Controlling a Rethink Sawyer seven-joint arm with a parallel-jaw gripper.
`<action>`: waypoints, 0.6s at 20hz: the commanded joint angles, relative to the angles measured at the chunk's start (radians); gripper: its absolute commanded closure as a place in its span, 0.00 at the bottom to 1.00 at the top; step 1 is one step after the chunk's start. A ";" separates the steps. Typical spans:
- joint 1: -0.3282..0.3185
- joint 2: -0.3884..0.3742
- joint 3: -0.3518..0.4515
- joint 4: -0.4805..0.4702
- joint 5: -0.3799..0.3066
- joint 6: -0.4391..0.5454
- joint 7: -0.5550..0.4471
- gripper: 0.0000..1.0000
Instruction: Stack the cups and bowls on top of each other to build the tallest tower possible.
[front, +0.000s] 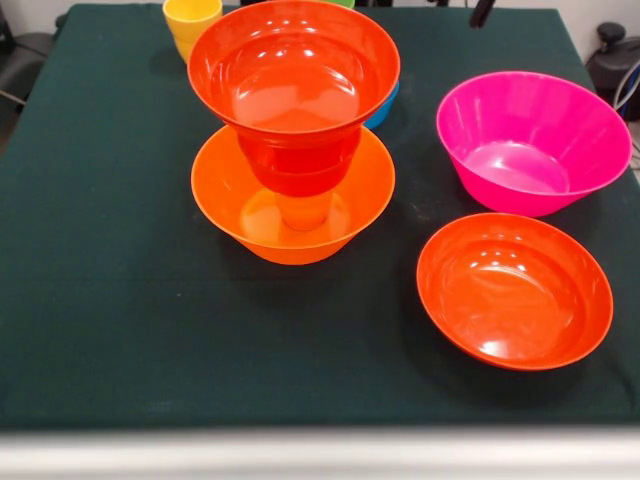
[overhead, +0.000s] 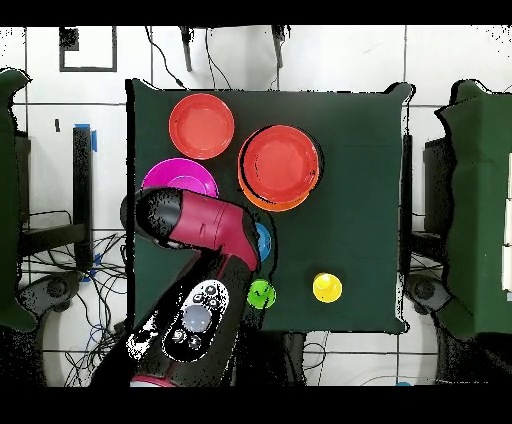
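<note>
A tower stands mid-table. Its base is the large orange bowl (front: 293, 225) (overhead: 272, 204), with an orange cup (front: 305, 211) inside. A small red-orange bowl (front: 300, 165) sits on that cup, and a wide red-orange bowl (front: 293, 65) (overhead: 280, 163) sits upright on top. The magenta bowl (front: 530, 140) (overhead: 172, 176) and a second wide red-orange bowl (front: 513, 290) (overhead: 202, 125) stand apart on the cloth. Behind the tower are a yellow cup (front: 190, 22) (overhead: 327, 288), a green cup (overhead: 261, 294) and the small blue bowl (front: 386, 106) (overhead: 265, 240). Only a dark bit of my gripper (front: 483, 10) shows, at the top edge, far from the tower.
In the overhead view my red and black arm (overhead: 200, 250) reaches over the table's edge, covering part of the magenta bowl and the blue bowl. A dark green cloth (front: 120, 300) covers the table. Chairs and cables surround it.
</note>
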 joint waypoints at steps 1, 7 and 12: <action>0.028 0.010 0.148 0.119 0.021 -0.092 0.162 0.00; 0.027 0.024 0.159 0.133 0.017 -0.133 0.148 0.00; 0.009 0.039 0.167 0.130 0.014 -0.150 0.139 0.00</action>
